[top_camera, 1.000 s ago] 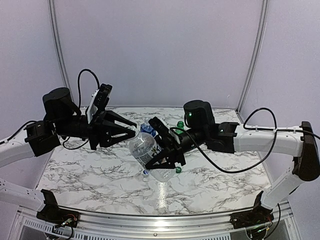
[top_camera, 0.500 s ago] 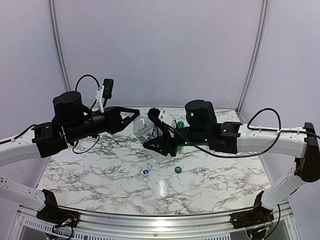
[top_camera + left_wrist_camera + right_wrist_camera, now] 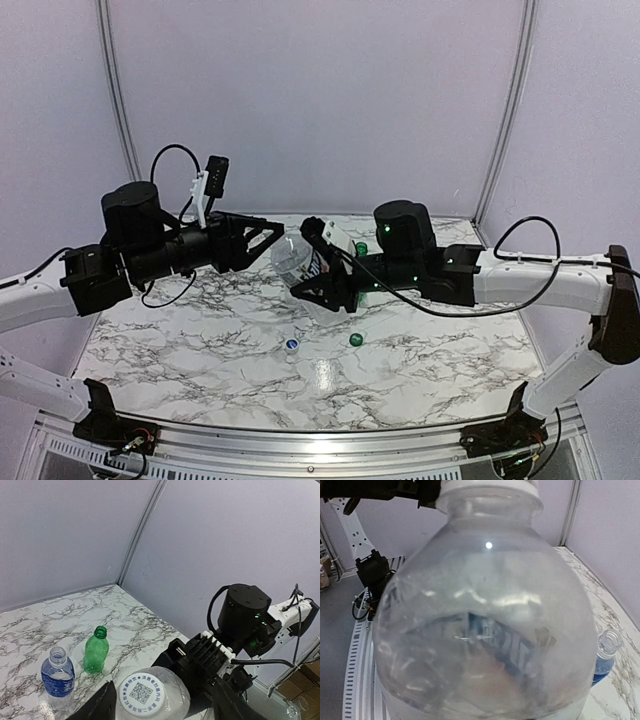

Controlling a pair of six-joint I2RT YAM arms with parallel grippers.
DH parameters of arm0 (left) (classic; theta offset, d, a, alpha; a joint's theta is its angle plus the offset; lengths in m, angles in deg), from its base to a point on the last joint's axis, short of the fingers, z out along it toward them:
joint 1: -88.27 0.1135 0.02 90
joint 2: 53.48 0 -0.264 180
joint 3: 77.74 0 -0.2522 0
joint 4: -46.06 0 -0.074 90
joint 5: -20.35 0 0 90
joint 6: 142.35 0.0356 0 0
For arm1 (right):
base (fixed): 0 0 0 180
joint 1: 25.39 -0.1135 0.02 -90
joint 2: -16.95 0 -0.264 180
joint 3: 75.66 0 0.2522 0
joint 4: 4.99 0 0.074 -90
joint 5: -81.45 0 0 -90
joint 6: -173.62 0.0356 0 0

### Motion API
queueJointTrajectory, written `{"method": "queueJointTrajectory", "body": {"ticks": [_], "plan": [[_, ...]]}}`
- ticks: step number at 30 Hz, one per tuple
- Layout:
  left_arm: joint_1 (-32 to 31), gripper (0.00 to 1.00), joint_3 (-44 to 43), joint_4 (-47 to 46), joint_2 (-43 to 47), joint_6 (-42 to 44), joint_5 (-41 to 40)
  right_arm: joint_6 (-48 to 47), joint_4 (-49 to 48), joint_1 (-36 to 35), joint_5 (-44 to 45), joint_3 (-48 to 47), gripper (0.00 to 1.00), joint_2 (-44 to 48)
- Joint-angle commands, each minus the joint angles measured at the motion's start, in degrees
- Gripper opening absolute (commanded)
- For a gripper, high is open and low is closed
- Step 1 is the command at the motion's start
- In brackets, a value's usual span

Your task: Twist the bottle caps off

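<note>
My right gripper (image 3: pixel 308 262) is shut on the clear bottle (image 3: pixel 291 256), held above the table and tipped toward the left arm. This bottle (image 3: pixel 485 620) fills the right wrist view and hides those fingers. Its whitish cap (image 3: pixel 142 694), printed with a square code, is on the neck. My left gripper (image 3: pixel 160 702) is open, one finger (image 3: pixel 100 705) left of the cap and the other to its right, both apart from it. A blue cap (image 3: pixel 291 344) and a green cap (image 3: pixel 356 340) lie loose on the table.
A green bottle (image 3: pixel 95 650) and a blue-labelled bottle (image 3: pixel 57 672) stand uncapped at the back of the marble table (image 3: pixel 180 340). Wall panels close the back and sides. The two arms meet over the table's middle.
My right arm has moved the clear bottle back, uncovering the two loose caps. The left gripper has turned to face the cap and its jaws have spread apart.
</note>
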Motion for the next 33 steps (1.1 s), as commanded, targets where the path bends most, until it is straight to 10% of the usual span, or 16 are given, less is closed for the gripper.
{"method": "queueJointTrajectory", "body": {"ticks": [1, 14, 33], "plan": [[0.6, 0.73, -1.4, 1.9, 3.7, 8.8, 9.1, -0.7, -0.5, 1.3, -12.3, 0.6, 0.22, 2.3], [1.1, 0.75, -2.3, 4.5, 4.6, 21.5, 28.8, -0.2, -1.1, 2.2, -38.8, -0.9, 0.26, -1.4], [1.1, 0.47, -3.8, 4.1, 0.6, 21.4, 33.8, 1.5, -2.8, 2.2, -42.2, -1.4, 0.25, -2.0]]}}
